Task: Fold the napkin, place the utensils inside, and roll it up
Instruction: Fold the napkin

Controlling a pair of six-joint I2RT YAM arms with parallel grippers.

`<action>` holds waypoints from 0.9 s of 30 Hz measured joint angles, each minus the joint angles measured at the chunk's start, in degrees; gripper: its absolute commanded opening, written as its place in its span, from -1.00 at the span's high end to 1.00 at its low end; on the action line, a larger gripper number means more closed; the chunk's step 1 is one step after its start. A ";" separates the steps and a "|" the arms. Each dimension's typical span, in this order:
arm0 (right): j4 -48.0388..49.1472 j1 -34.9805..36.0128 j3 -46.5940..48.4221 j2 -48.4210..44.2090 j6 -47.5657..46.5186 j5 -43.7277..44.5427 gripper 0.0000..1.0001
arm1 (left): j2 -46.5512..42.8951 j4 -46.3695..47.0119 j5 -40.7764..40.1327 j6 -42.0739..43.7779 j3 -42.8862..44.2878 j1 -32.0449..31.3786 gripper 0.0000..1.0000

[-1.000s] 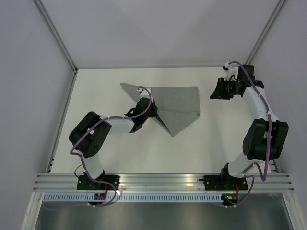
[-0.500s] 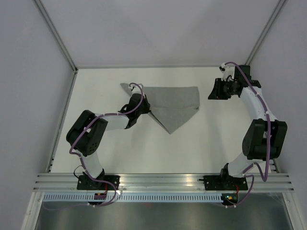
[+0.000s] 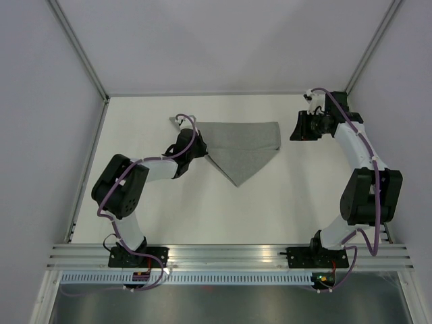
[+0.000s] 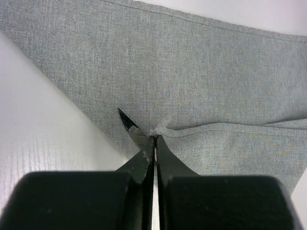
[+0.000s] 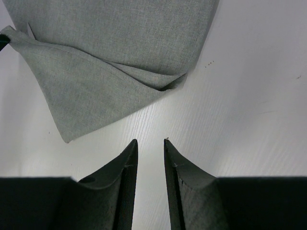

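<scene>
The napkin (image 3: 246, 142) lies on the white counter (image 3: 169, 209) as a grey, partly folded shape. Its far edge runs straight, and the cloth narrows to a point on the near side. In the right wrist view the napkin (image 5: 120, 38) shows an upper layer doubled over a lower one, with a crease running into a small bunched pucker at its right corner. In the left wrist view the napkin (image 4: 192, 72) fills most of the picture, with a hemmed edge along the top and a raised fold crossing to the right.

At the napkin's left part, the left end effector (image 3: 202, 148) sits low over the cloth. Seen close, the left end effector (image 4: 154, 140) has its two black fingers pressed almost together, pinching a small gathered ridge of the napkin between the tips. A dark pointed sliver shows just left of the pinch, and what it is cannot be told. Bare counter (image 4: 38, 120) shows left of the napkin's slanted edge.

To the right of the napkin, clear of its right corner, the right end effector (image 3: 295, 128) points toward the cloth. Its wrist view shows the right end effector (image 5: 149, 143) with fingers a narrow gap apart and nothing between them. It is over bare counter (image 5: 249, 96), and the napkin lies just beyond the tips.
</scene>
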 measured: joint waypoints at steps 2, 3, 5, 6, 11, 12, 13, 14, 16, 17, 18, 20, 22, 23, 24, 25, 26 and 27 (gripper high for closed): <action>0.09 0.26 0.00 0.00 0.00 0.17 0.32 | 0.00 -0.17 0.20 -0.02 0.00 0.39 0.95; 0.15 0.35 0.00 0.00 0.00 0.20 0.32 | 0.00 -0.28 0.28 -0.02 0.00 0.61 0.95; 0.28 0.55 0.00 0.07 -0.02 0.39 0.31 | 0.00 -0.55 0.46 -0.04 0.02 1.09 0.95; 0.37 0.66 0.00 0.11 -0.02 0.57 0.32 | 0.00 -0.59 0.74 -0.04 0.02 1.38 0.95; 0.79 1.03 0.00 0.44 -0.02 1.03 0.32 | 0.24 -0.79 1.70 -0.20 0.37 2.36 0.69; 0.87 1.03 0.00 0.44 -0.02 1.05 0.32 | 0.50 -1.01 1.95 -0.31 0.79 2.51 0.53; 0.87 1.09 -0.02 0.46 -0.02 1.07 0.32 | 0.72 -1.03 2.34 -0.42 1.20 2.62 0.26; 0.92 1.11 -0.02 0.46 -0.02 1.07 0.32 | 0.94 -1.03 2.64 -0.50 1.55 2.78 0.12; 0.96 1.14 -0.02 0.46 -0.02 1.09 0.32 | 1.18 -1.01 2.86 -0.96 2.03 2.95 -0.13; 0.98 1.25 -0.04 0.46 -0.02 1.09 0.32 | 1.20 -1.01 2.97 -1.07 2.10 3.10 -0.18; 0.98 1.29 -0.04 0.46 -0.02 1.11 0.32 | 1.20 -1.01 3.02 -1.16 2.12 3.21 -0.22; 1.03 1.38 -0.04 0.46 -0.02 1.16 0.32 | 1.20 -1.01 3.15 -1.27 2.12 3.67 -0.29; 1.03 1.40 -0.04 0.46 -0.02 1.20 0.32 | 1.18 -1.03 3.17 -1.36 2.14 4.50 -0.30; 1.03 1.40 -0.04 0.46 -0.02 1.22 0.32 | 1.07 -1.18 3.15 -1.44 2.19 5.07 -0.30; 1.03 1.49 -0.04 0.46 -0.02 1.22 0.32 | 0.96 -1.73 3.06 -1.57 2.32 5.68 -0.30; 1.03 1.49 -0.07 0.46 -0.04 1.25 0.32 | 0.79 -2.51 2.93 -1.88 2.58 6.43 -0.30; 1.05 1.49 -0.04 0.46 -0.02 1.25 0.32 | 0.61 -3.58 2.69 -2.36 3.04 7.34 -0.30; 1.05 1.49 -0.07 0.46 -0.02 1.25 0.32 | 0.50 -4.42 2.56 -2.75 3.48 8.11 -0.28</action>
